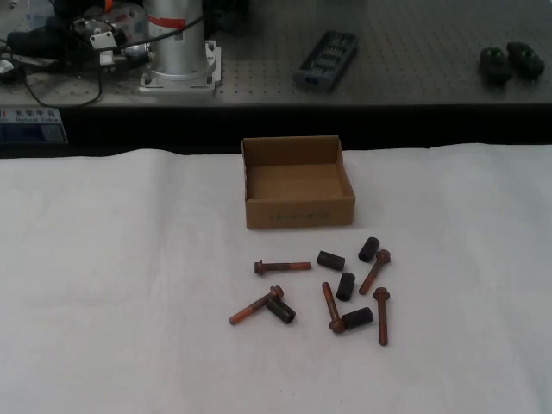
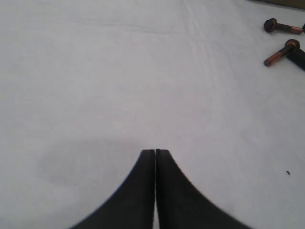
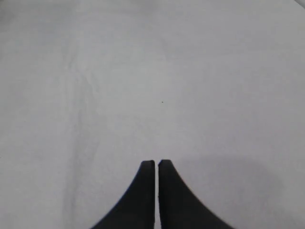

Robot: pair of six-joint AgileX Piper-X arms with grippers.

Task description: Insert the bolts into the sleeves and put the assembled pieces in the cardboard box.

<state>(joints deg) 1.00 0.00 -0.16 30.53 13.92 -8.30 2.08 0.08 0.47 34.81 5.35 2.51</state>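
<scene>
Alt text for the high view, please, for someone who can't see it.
An open cardboard box sits on a white cloth, with five rusty bolts and five dark sleeves scattered on the cloth nearer the camera. A dark bench with equipment runs behind.

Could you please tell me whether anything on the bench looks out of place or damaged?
Nothing stands out. The cardboard box stands upright and empty, and the bolts and sleeves lie loose on the white cloth in front of it, none put together yet.
</scene>
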